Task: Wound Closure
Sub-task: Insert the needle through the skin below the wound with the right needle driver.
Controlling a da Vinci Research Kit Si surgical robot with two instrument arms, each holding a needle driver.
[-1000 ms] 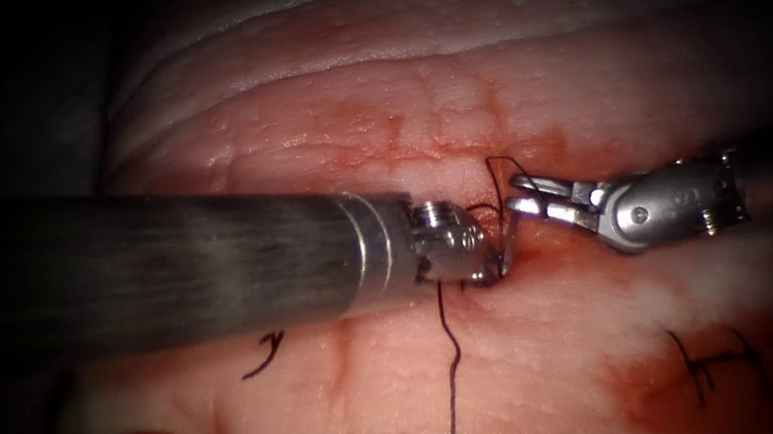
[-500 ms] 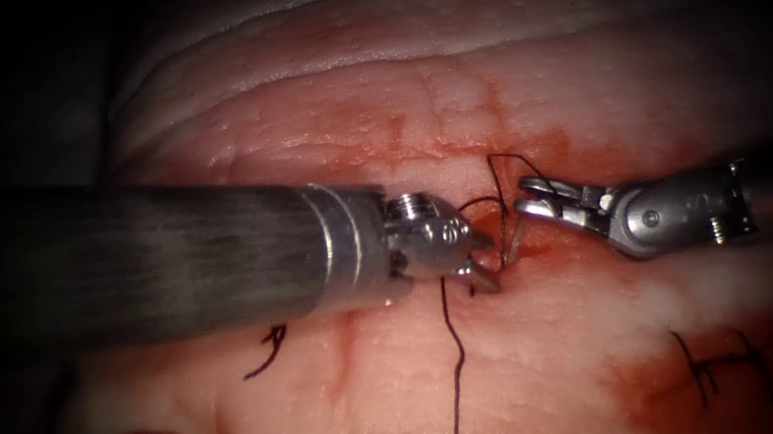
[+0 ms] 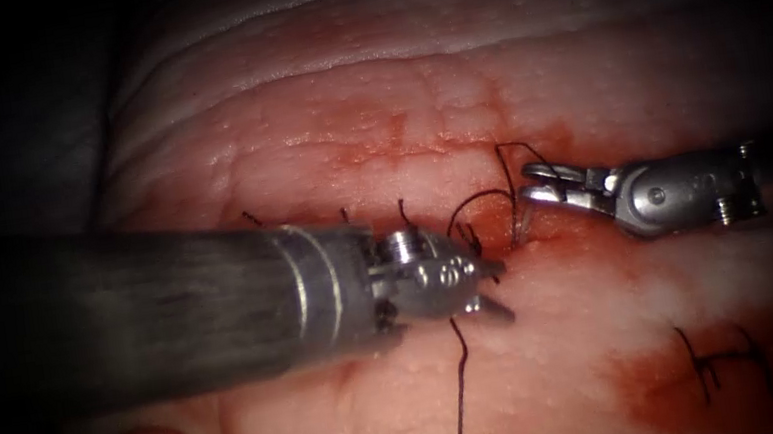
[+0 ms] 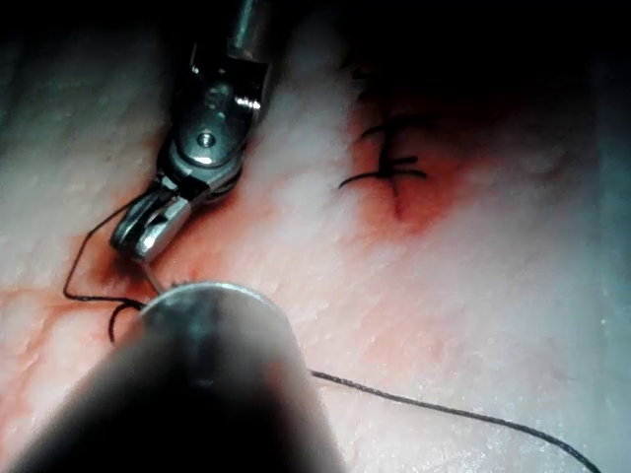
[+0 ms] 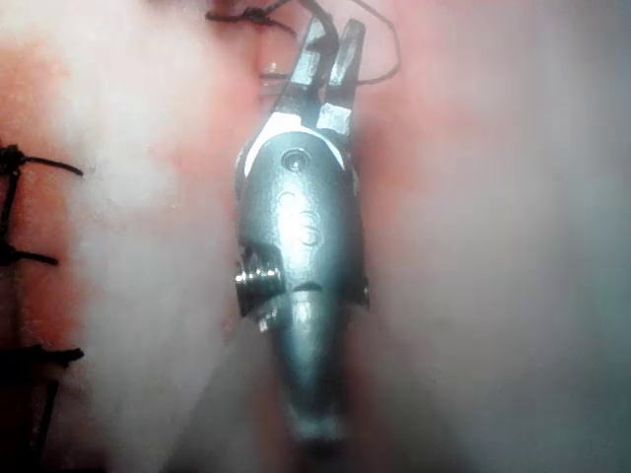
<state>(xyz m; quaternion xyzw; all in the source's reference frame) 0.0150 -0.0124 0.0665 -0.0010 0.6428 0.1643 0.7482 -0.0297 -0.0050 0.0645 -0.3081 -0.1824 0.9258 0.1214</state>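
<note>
Left pincer point(image 3: 489, 287) sits left of the cut on its thick dark shaft, jaws parted a little, nothing between them; shaft covers much of the tissue point(image 3: 569, 363) on that side. In the left wrist view the same shaft blocks its own tip, so its jaws can't be read there. Short cut thread ends point(image 3: 401, 211) stick up just above the left wrist joint. Long thread point(image 3: 460, 378) runs down from under the left tool's tip toward the frame's lower edge; a loop of it arcs between both tools. Needle point(image 3: 520, 226): only a short pale bit shows, hanging down from the right pincer point(image 3: 533, 184), point end at the cut line in red fluid point(image 3: 562, 243); can't tell how deep it sits in tissue, or where along the curve it is gripped. Right pincer closed on the needle, thread looped over its tip; left wrist view shows it point(image 4: 146, 229) the same. Finished stitches point(image 3: 719, 357) far right. A mark like "S" on the right tool's body point(image 5: 306, 225), not surely legible.
</note>
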